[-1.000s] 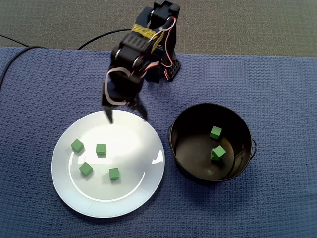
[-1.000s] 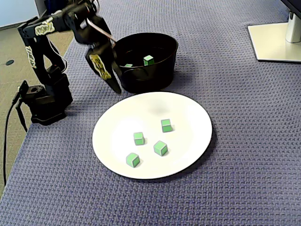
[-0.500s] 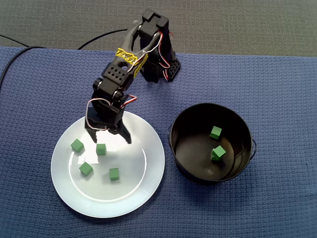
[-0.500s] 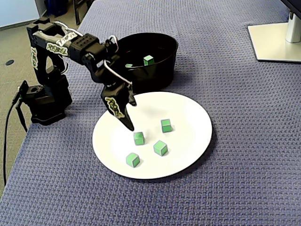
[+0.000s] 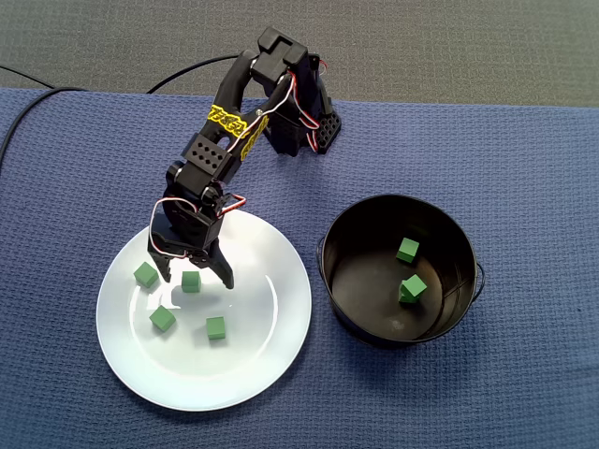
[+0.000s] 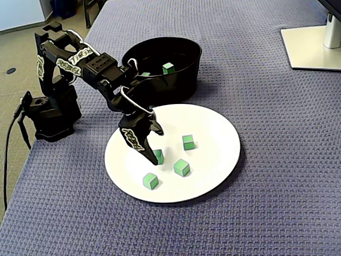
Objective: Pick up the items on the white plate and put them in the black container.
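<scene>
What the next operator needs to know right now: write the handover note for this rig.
End effector: open, low over the white plate, one finger on each side of a green cube, not yet closed on it.
Plate: four cubes in all; the three other cubes lie apart from each other.
Black container: three binned cubes inside.
Done: three cubes in the container.
Left: grip the straddled cube, move it to the container, then the other three.
</scene>
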